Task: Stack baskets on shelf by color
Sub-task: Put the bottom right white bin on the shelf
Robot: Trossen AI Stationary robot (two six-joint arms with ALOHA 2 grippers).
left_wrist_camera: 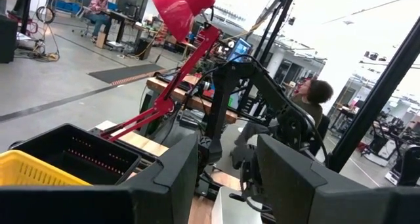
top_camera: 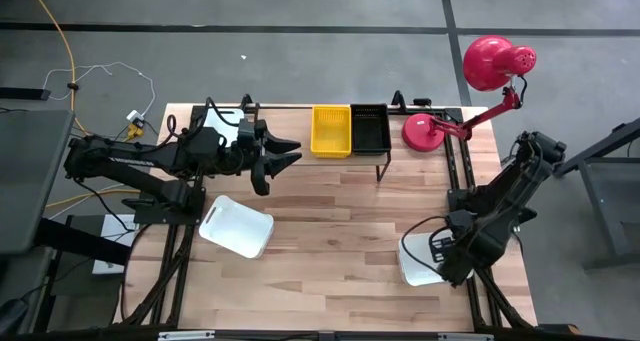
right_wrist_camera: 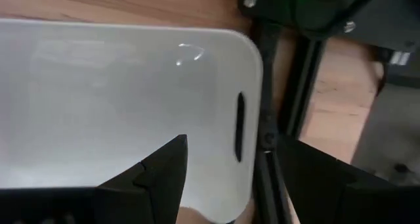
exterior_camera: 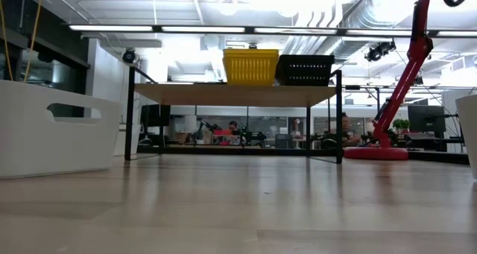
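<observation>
White basket (top_camera: 422, 261) near the red lamp's (top_camera: 440, 133) side of the table, under the right gripper (right_wrist_camera: 226, 178) with wide, empty jaws: straddle the handle wall, close squarely, then lift level.

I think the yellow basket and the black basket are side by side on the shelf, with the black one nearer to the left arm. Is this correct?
Not quite. The yellow basket and the black basket are side by side on the shelf, but the yellow one is nearer to the left arm; the black one is on the red lamp's side. The high view shows this.
</observation>
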